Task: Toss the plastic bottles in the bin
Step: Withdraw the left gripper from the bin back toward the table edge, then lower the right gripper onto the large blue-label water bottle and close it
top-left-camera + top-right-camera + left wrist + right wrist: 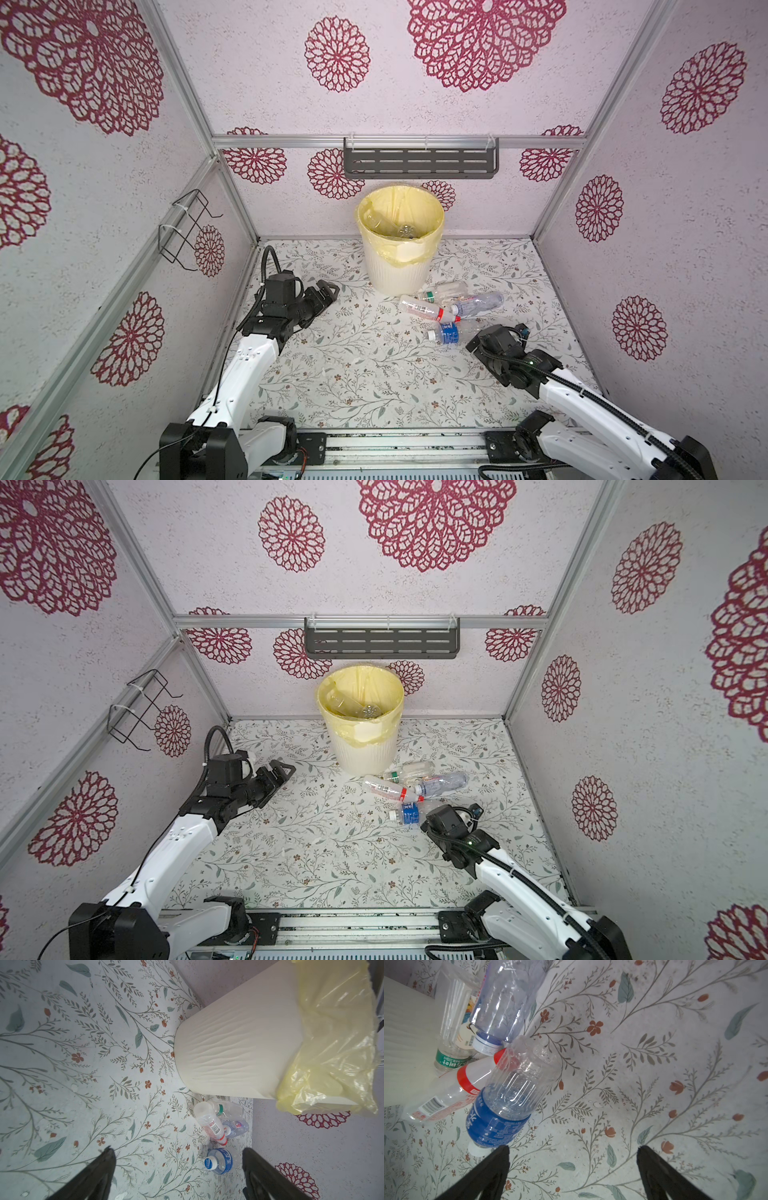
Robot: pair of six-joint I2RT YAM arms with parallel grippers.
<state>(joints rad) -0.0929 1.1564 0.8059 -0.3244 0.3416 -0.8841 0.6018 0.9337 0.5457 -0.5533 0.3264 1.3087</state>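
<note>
On the left wall hangs a black wire rack (183, 228). Below it, the left gripper (328, 289) hovers well above the floral counter (353, 374), to the left of the bin. Its jaws are spread wide with nothing between them. In the left wrist view they frame bare counter, with the bin and the loose bottles beyond.

The bin (399, 270) stands upright at the back middle of the counter, under a dark slotted shelf (419, 162) on the rear wall. Its yellow bag is folded over the rim. Clear plastic bottles (390, 226) already lie inside; how many I cannot tell.

At the bin's foot, on its right front side, 4 more lie on their sides in a loose cluster:
- The green-labelled bottle (446, 289) is just beside the bin's base.
- The red-banded bottle (419, 308) lies in front of it, red cap to the right.
- The bluish bottle (478, 303) lies right of that, its white cap close to the red one.
- The blue-labelled bottle (446, 332) lies nearest the right arm, white cap to the left.

The right gripper (573, 1149) is partly hidden under its wrist in both top views. In the right wrist view its jaws stand wide apart and empty, over bare counter, with the blue-labelled bottle's cap just beside 1 fingertip.
</note>
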